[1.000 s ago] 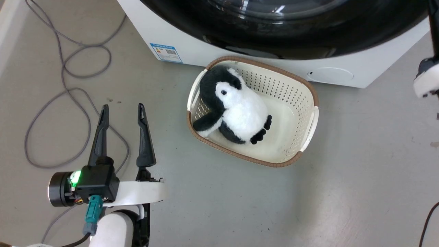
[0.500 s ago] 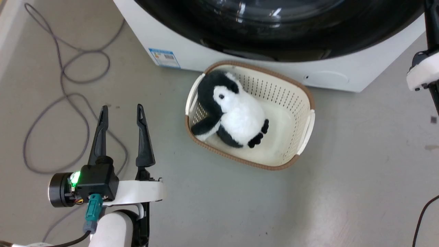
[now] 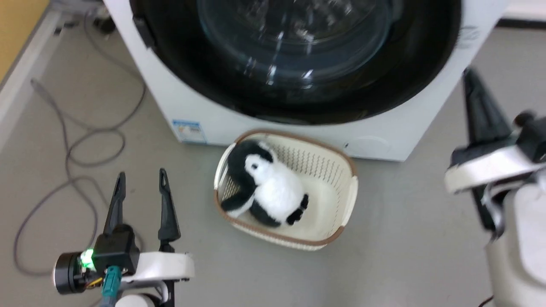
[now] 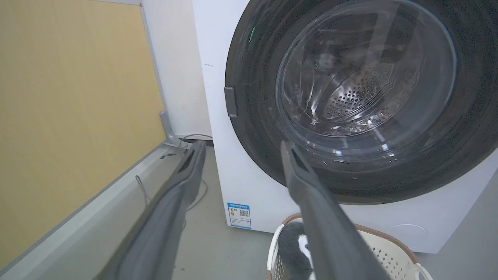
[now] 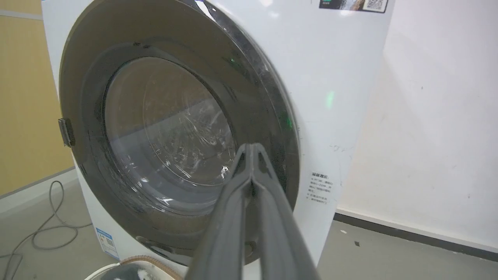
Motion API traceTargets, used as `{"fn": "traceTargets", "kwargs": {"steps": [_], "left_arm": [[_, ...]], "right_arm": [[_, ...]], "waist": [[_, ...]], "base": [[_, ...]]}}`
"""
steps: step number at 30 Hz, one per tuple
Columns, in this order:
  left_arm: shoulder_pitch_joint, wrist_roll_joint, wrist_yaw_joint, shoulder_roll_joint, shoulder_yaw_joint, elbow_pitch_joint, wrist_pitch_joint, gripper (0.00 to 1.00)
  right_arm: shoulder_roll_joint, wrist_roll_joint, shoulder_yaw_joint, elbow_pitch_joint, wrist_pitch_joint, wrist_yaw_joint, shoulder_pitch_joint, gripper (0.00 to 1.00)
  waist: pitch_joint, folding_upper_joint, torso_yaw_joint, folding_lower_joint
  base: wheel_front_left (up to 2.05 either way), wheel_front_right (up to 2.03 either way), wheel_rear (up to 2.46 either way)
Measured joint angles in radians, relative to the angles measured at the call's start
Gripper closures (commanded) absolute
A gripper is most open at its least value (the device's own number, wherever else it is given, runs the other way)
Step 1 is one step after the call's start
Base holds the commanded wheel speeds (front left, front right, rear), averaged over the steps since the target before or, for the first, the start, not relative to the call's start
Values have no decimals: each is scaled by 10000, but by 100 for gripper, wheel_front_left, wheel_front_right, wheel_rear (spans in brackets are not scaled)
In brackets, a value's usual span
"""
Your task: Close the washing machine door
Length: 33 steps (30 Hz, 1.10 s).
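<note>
Glossy black round door (image 3: pixel 170 72) flush on white washing machine (image 3: pixel 204 115). Left gripper (image 3: pixel 141 174) spread open over bare floor (image 3: pixel 392 256); right gripper (image 5: pixel 251 147) pinched shut, empty, off door's right edge.

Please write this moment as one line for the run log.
door: flat against washing machine | left end effector: open, empty | right end effector: shut, empty

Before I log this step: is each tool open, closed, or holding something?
Left tool: open, holding nothing.
Right tool: closed, holding nothing.
</note>
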Motion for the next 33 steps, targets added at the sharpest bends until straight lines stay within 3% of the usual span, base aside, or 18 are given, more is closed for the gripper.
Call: {"fn": "traceTargets", "kwargs": {"steps": [4, 5, 6, 7, 19, 24, 25, 33], "left_arm": [[326, 10, -67, 44, 109, 59, 0, 0], [411, 10, -77, 54, 130, 79, 0, 0], [498, 10, -77, 61, 151, 100, 0, 0], [582, 8, -88, 67, 165, 111, 0, 0], [1517, -169, -537, 92, 353, 282, 0, 0], [1615, -171, -606, 79, 397, 309, 0, 0], [1628, -171, -631, 81, 410, 316, 0, 100], [1629, -171, -656, 65, 380, 311, 46, 100]], "right_arm": [[385, -180, 82, -326, -2, 0, 853, 100], [456, -169, 105, -403, -2, 0, 1060, 69], [512, -146, 159, -476, -2, 0, 1270, 27], [562, -127, 207, -541, -2, 0, 1496, 0], [1007, -111, 504, -1570, -2, 0, 4245, 0], [1020, 617, 539, -1833, -2, 0, 4995, 0], [1022, 685, 543, -1862, -2, 0, 5099, 100], [1020, 715, 525, -1862, 27, 0, 5164, 100]], "waist": [[-557, 1, -316, -1], [-693, 0, -390, 0], [-824, 1, -455, -1], [-953, 0, -513, -1], [-2149, 0, -1061, -2], [-2334, 0, -1157, -1], [-2362, 1, -1167, -1], [-2383, 1, -1170, -1]], "base": [[0, 0, 0], [0, 0, 0], [0, 0, 0], [0, 0, 0], [0, 0, 0], [0, 0, 0], [0, 0, 0], [0, 0, 0]]}}
